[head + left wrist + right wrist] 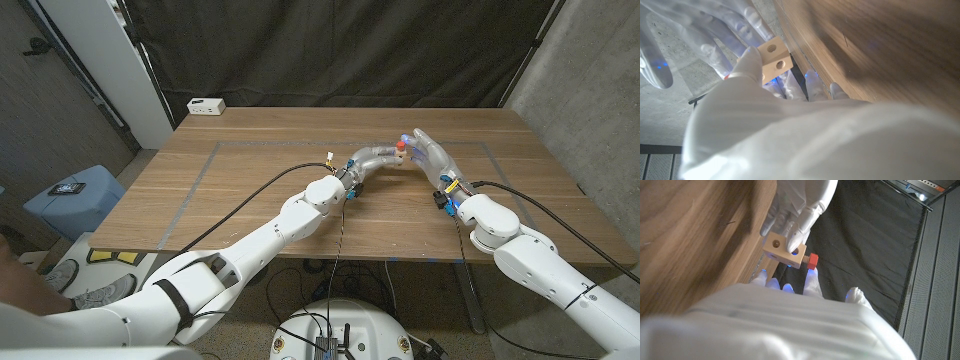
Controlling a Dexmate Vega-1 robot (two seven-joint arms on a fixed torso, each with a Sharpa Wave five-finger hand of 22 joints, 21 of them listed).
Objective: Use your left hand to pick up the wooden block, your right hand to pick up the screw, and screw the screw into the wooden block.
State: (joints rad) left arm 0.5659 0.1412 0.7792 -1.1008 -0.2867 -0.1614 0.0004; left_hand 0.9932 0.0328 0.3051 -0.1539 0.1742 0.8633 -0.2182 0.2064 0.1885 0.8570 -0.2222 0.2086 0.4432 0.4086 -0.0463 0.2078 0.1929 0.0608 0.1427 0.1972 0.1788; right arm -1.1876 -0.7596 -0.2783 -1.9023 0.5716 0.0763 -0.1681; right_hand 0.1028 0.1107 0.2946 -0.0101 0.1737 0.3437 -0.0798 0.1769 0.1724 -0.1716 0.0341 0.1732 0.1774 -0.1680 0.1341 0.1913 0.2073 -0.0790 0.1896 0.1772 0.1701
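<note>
The small pale wooden block [782, 250] with round holes is held up above the table by my left hand [372, 160], its fingers [800, 205] wrapped over one end. The block [774, 59] also shows past my left hand's knuckles. The red-headed screw [812, 261] sticks out of the block's side. In the head view the screw [399, 145] sits between the two hands. My right hand [432, 160] faces the left one with its fingers spread. Its fingertips [812, 282] are just short of the screw head and its thumb stands apart.
The wooden table [250, 200] carries grey tape lines. A white box [206, 105] sits at its far left corner. Black curtains hang behind, and a blue stool [75, 195] stands left of the table. Cables trail from both wrists.
</note>
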